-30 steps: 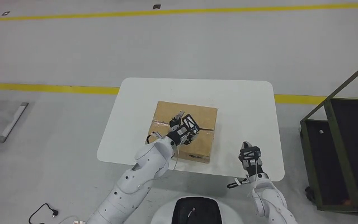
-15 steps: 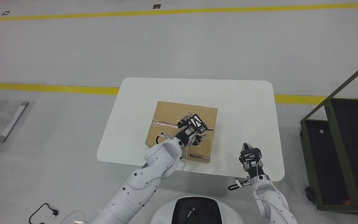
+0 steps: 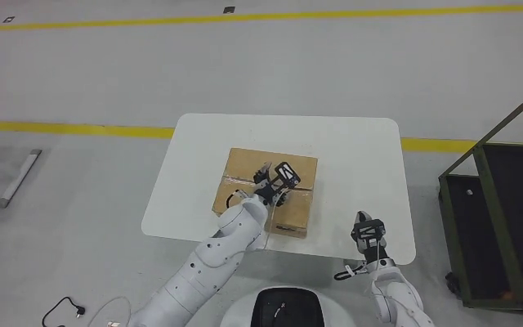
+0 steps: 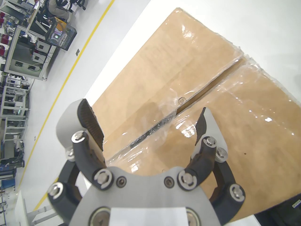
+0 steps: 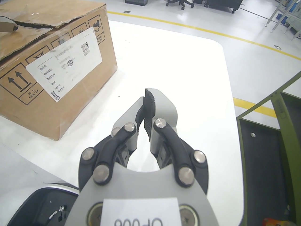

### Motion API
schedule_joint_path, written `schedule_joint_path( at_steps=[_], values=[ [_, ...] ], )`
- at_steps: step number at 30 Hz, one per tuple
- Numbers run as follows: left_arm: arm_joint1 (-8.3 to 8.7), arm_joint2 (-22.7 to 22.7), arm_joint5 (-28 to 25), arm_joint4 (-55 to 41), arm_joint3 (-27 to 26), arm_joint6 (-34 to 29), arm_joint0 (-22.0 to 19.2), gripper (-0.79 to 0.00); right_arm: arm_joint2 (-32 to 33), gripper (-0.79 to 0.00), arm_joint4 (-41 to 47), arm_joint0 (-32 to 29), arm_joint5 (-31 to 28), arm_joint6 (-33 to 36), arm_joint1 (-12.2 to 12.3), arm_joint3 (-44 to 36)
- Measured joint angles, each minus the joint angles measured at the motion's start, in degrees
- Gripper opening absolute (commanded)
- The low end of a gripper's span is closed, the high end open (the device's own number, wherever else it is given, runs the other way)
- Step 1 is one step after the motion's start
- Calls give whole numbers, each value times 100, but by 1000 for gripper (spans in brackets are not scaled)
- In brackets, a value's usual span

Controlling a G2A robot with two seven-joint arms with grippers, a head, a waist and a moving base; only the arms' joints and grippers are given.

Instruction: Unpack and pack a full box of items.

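The left gripper (image 4: pixel 143 109) has edged across the shut box (image 3: pixel 245 167) on the counter (image 3: pixel 351 151), fingers apart over its taped seam (image 4: pixel 211 81), the right gripper (image 5: pixel 147 102) idle with fingers together; slick tape may deflect the fingers.

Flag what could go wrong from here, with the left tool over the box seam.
1. The open left tool is over the seam, where wrinkled clear tape covers it; a finger may skid or snag.
2. The shut right tool sits apart from the box, so nothing braces it; a pull might drag it.
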Motion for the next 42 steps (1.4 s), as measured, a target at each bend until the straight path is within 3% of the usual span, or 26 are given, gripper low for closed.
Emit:
schedule_joint_path(
  at_steps=[2, 3, 4, 5, 12, 16, 25, 26, 27, 28, 29, 37, 42],
  values=[
    [0, -32, 7, 43, -14, -19, 29, -256, -10, -785, -12, -1, 6, -5, -2, -5],
    [2, -51, -2, 62, -42, -34, 57, -265, -16, -785, -18, -2, 7, -7, -3, -6],
    [4, -65, -12, 80, -65, -47, 81, -372, -19, -785, -22, -1, 6, -8, -3, -6],
    [7, -79, -20, 103, -87, -58, 105, -419, -22, -785, -24, 0, 6, -8, -4, -5],
    [26, -233, -35, 259, -214, -103, 240, -619, -59, -785, -60, 1, 19, 4, -11, -7],
    [28, -298, -65, 298, -261, -97, 294, -785, -97, -785, -78, 21, 30, 10, -18, 34],
    [30, -460, -178, 270, -434, -5, 393, -785, -156, -785, -99, 70, 66, 43, -33, 39],
    [30, -474, -208, 255, -456, -3, 404, -693, -157, -785, -99, 70, 75, 46, -34, 35],
    [30, -489, -265, 223, -495, -3, 420, -517, -159, -785, -103, 69, 86, 53, -35, 30],
    [30, -497, -325, 193, -529, -9, 430, -400, -161, -785, -106, 69, 93, 59, -36, 26],
    [30, -502, -399, 154, -563, -20, 439, 0, -162, -785, -110, 68, 98, 61, -36, 23],
    [0, -427, -781, 83, -663, -96, 440, 0, -130, -785, -117, 25, 159, 63, -38, 44],
    [-71, -365, -682, -13, -395, -159, 261, -114, -77, -785, -111, -13, 187, 59, -33, 36]
  ],
)
